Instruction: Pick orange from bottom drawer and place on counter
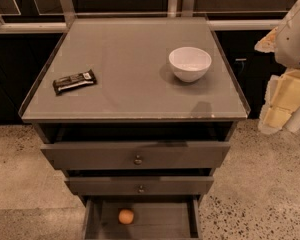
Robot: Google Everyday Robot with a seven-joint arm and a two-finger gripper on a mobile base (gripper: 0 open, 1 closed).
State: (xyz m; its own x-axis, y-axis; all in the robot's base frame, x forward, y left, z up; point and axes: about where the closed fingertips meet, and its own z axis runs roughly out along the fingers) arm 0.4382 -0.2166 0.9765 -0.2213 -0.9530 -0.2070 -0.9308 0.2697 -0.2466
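Below the glossy grey counter, a small round orange sits in the open dark grey bottom drawer. My cream gripper hangs well apart at the right edge; I cannot tell its opening.

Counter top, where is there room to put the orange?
The counter is bare in the middle, between the wrapped snack bar at the left and the white bowl at the back right. The whole front strip and the back left corner are bare too. Only those two spots are taken. The gripper hangs beyond the counter's right edge.
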